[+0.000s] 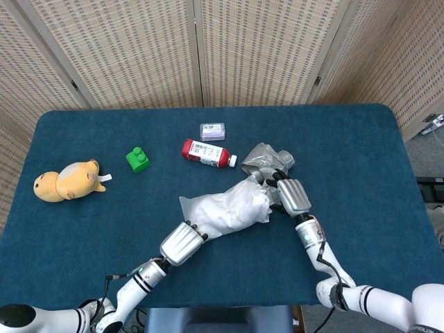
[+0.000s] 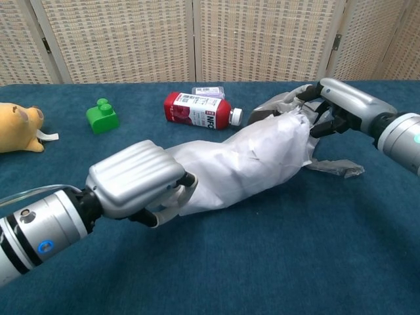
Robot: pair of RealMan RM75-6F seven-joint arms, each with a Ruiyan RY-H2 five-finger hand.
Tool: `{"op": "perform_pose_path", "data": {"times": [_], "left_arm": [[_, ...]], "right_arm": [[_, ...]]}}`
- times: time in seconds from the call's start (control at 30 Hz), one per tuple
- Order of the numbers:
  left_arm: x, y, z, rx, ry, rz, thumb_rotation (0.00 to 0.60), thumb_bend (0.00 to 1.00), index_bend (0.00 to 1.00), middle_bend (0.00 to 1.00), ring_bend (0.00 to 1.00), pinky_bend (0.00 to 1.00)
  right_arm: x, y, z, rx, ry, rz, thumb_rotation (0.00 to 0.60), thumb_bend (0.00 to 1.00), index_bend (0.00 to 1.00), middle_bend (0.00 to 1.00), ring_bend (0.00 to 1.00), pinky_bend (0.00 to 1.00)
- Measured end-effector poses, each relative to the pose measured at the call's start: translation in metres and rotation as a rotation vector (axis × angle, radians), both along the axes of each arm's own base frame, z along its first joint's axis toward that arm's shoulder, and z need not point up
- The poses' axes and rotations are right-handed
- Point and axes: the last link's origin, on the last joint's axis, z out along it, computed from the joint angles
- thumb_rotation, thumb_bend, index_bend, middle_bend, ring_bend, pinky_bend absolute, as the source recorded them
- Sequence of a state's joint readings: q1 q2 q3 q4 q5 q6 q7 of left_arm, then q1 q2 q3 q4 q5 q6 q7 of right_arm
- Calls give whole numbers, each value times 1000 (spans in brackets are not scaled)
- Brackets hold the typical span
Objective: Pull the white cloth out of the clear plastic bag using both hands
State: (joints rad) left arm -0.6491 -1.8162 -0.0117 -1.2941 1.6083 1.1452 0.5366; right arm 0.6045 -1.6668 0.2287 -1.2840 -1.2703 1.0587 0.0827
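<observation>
White cloth is laid out as a long, wrinkled bundle across the middle of the blue table, running diagonally from the near left to the far right. In the chest view its near end is gripped by the left hand, whose fingers are curled down around the fabric. Its far end is met by the right hand, whose dark fingertips are closed on crumpled material at the spot where cloth and clear plastic bag come together; whether cloth, bag or both are pinched cannot be told. The bag is seen as a greyish, crinkled mass just beyond the right hand in the head view, and a flat strip of plastic is seen lying on the table under the right hand in the chest view. How much of the cloth remains inside the bag cannot be judged.

Behind the cloth, a red bottle with a white label and white cap is lying on its side, and a small clear box is placed just beyond it. A green toy block is set well to the left, and a yellow plush toy is lying near the left edge of the table. A woven folding screen is standing behind the table.
</observation>
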Motion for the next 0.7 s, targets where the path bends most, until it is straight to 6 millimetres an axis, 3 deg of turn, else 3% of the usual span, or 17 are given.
{"op": "perform_pose_path", "data": {"times": [0.43, 0.7], "left_arm": [[-10, 11, 24, 67, -29, 41, 600, 469, 650, 828, 691, 714], [-16, 22, 40, 109, -46, 81, 600, 469, 654, 833, 694, 717]], "right_arm": [[8, -13, 25, -72, -1, 8, 600, 699, 715, 209, 143, 362], [24, -27, 41, -113, 4, 27, 600, 703, 718, 214, 143, 362]]}}
